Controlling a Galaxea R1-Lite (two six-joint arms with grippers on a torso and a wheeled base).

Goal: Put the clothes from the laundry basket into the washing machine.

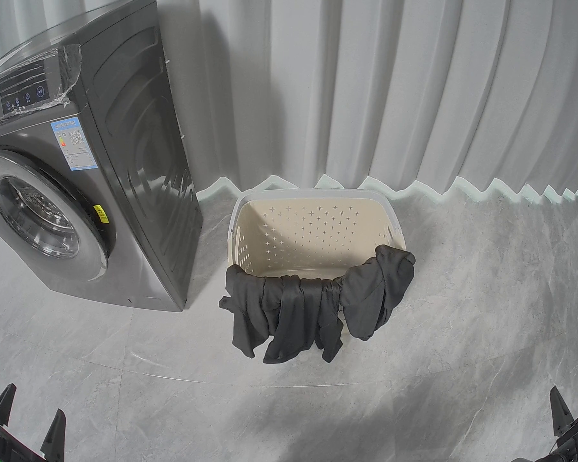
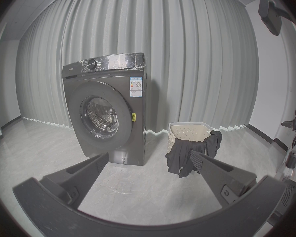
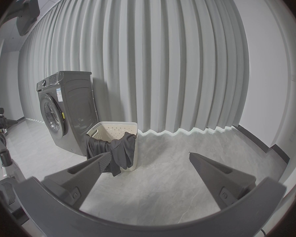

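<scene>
Curtain [image 1: 379, 72]: I see pale pleated drapes across the whole back wall, behind everything else.
Floor [image 1: 430, 328]: grey stone-look tiles, and all the items stand on them.
Washing machine [image 1: 135, 162]: a dark grey front-loader on my left, its back to the curtain. Its round door [image 1: 42, 216] is closed.
Laundry basket [image 1: 315, 194]: a cream perforated tub just beside the machine's right side, not touching it. It stands upright with its far rim near the curtain.
Clothes [image 1: 302, 309]: a dark grey garment is draped over the basket's near rim. Most of it hangs down the outside wall, and one end is bunched on the near right corner.
Left gripper [image 2: 148, 155]: it is low at my near left with its fingers spread wide and nothing between them. The clothes are well ahead of it and off to its right.
Right gripper [image 3: 149, 155]: it is low at my near right, also spread wide and holding nothing. The clothes are well ahead and to its left, roughly midway between the two grippers.
</scene>
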